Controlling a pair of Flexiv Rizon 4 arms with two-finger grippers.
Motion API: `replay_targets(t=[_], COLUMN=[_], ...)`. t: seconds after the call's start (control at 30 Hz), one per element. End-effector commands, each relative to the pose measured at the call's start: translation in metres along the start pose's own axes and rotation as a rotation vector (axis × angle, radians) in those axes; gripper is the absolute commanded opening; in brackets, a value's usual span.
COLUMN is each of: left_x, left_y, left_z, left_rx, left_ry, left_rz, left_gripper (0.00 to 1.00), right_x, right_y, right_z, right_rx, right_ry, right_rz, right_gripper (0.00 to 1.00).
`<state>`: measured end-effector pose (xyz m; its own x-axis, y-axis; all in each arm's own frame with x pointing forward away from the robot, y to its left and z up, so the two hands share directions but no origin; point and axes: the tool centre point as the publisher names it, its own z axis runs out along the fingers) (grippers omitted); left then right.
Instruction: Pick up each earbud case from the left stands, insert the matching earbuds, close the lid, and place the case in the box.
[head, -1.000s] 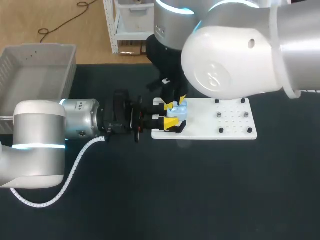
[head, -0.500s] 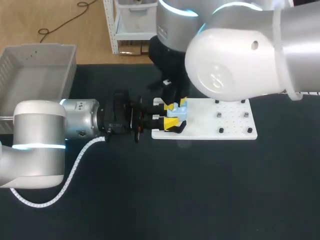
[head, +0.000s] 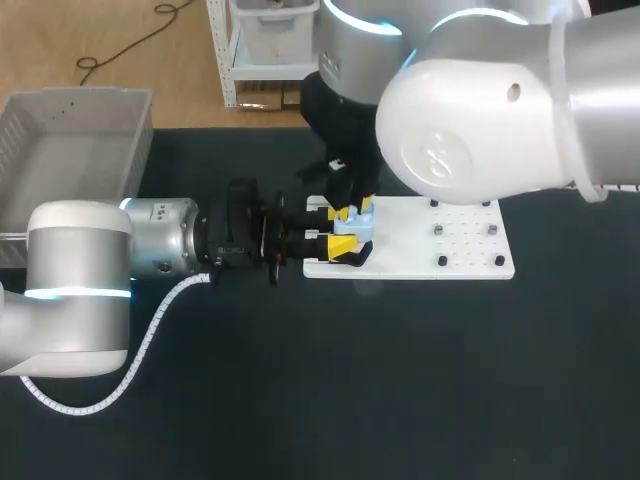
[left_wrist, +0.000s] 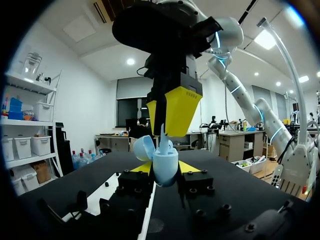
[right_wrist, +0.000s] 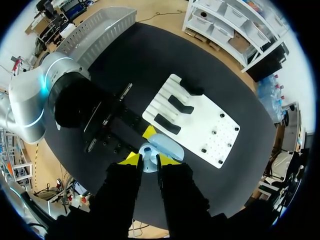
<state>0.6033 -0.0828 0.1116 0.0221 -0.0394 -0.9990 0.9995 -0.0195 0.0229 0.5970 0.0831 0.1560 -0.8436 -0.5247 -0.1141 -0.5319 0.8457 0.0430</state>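
Nearest to me, my left gripper is clamped on the light blue earbud case from both sides and holds it upright, with the lid open. Directly above it my right gripper points down. Its fingers are nearly together and pinch a small light blue earbud, as far as I can see, with its lower end at the case opening. Under them lies the white stand board on the black table. The grey box stands well apart, at the far left.
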Motion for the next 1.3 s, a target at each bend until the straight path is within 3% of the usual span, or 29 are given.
replay_targets(t=[0.03,0.8,0.87,0.93,0.97,1.0,1.3], left_x=[0.0,0.0,0.0,0.0,0.0,0.0,0.0], left_y=[-0.002,-0.002,-0.002,-0.002,-0.002,-0.002,-0.002], left_z=[0.0,0.0,0.0,0.0,0.0,0.0,0.0], left_rx=[-0.005,-0.005,-0.005,-0.005,-0.005,-0.005,-0.005], left_ry=[-0.001,-0.001,-0.001,-0.001,-0.001,-0.001,-0.001], left_rz=[0.003,0.003,0.003,0.003,0.003,0.003,0.003], left_gripper=[0.0,0.0,0.0,0.0,0.0,0.0,0.0], right_x=[-0.002,-0.007,-0.007,-0.008,-0.008,-0.008,-0.005], right_y=[-0.002,-0.003,-0.003,-0.002,-0.002,-0.002,0.005], right_z=[0.002,0.008,0.008,0.008,0.008,0.008,-0.007], right_rx=[-0.002,-0.017,-0.018,-0.018,-0.018,-0.018,-0.008], right_ry=[-0.001,0.022,0.024,0.025,0.026,0.026,0.008], right_rz=[-0.002,-0.02,-0.021,-0.023,-0.024,-0.025,-0.046], right_gripper=[0.0,0.0,0.29,0.48,0.76,0.97,1.0])
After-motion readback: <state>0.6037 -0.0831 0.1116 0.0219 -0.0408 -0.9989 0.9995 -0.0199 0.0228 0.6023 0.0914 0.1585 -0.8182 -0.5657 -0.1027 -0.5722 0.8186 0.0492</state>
